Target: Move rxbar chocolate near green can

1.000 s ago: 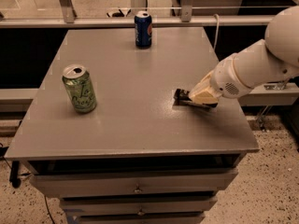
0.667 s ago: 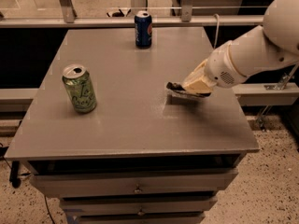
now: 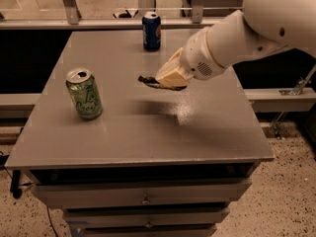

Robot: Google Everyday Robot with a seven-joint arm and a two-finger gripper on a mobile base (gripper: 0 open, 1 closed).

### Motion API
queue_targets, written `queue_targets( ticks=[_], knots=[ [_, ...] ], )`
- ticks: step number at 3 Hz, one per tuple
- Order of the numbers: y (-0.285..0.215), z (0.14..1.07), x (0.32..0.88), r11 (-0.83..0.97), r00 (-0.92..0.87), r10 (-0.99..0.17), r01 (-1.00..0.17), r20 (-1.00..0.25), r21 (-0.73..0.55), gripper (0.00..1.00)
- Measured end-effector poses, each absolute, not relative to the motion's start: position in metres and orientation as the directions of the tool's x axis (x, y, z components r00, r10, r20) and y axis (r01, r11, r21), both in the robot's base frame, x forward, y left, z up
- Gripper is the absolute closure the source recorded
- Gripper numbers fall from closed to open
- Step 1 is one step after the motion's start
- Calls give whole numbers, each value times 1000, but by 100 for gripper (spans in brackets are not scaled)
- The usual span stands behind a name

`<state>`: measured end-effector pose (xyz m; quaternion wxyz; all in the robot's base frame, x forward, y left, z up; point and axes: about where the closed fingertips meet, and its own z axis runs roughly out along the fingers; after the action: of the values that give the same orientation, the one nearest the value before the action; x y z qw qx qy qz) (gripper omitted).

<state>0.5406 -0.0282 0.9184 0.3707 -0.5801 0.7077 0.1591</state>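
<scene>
The green can (image 3: 85,94) stands upright on the left part of the grey table (image 3: 143,132). My gripper (image 3: 165,79) reaches in from the right over the table's middle, shut on the rxbar chocolate (image 3: 148,80). The bar's dark end sticks out to the left of the tan fingers (image 3: 170,73); more of it shows beneath them. The bar is held above the table, with its shadow on the surface below, and is about a can's height or more to the right of the green can.
A dark blue can (image 3: 151,31) stands upright at the table's back edge, behind the gripper. The white arm (image 3: 247,28) spans the table's right side. Drawers (image 3: 143,199) sit under the tabletop. A railing runs behind the table.
The gripper has lifted the bar off the table's right side and carried it left and upward toward the middle. Both cans have stayed in place.
</scene>
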Motion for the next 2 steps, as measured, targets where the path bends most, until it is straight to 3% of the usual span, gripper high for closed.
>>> queue_targets(
  ticks=[2],
  knots=[
    [56,901,508,190,14,-659,-964,-752,-184,100]
  ],
)
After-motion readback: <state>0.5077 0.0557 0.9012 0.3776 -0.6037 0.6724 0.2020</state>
